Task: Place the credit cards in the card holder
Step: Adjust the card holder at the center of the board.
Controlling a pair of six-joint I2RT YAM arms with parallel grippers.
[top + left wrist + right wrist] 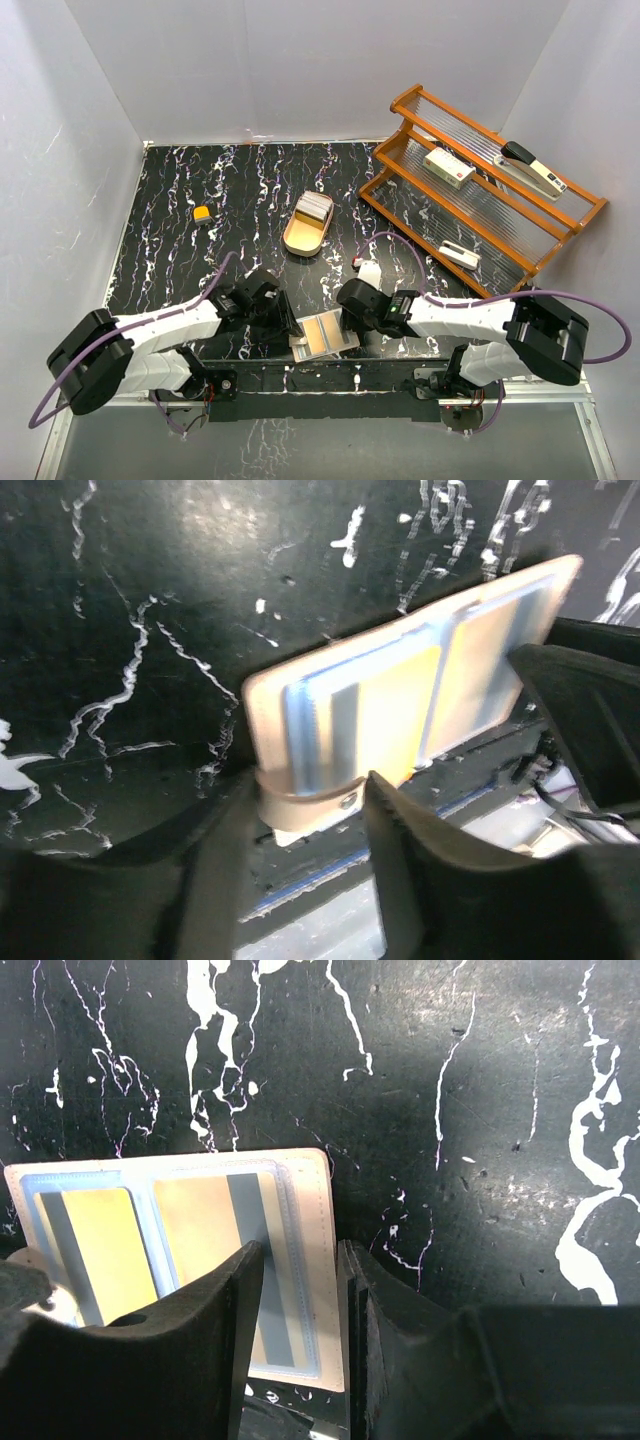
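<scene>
The tan card holder (325,335) lies open and flat at the table's near edge, between my two grippers. Its clear slots hold credit cards (395,705) with grey stripes, two of them plain in the right wrist view (195,1235). More pale credit cards (313,207) lie in the gold oval tray. My left gripper (305,825) is open, and the holder's closure tab (300,802) sits loose between its fingers. My right gripper (297,1275) is open too, with its fingers astride the holder's right edge (318,1260).
The gold tray (298,238) sits mid-table. A wooden rack (480,205) at the right carries a white box (449,167), a stapler (533,170) and another white item (460,255). A small orange thing (202,213) lies left. A small white-and-red part of the right arm shows near the right gripper.
</scene>
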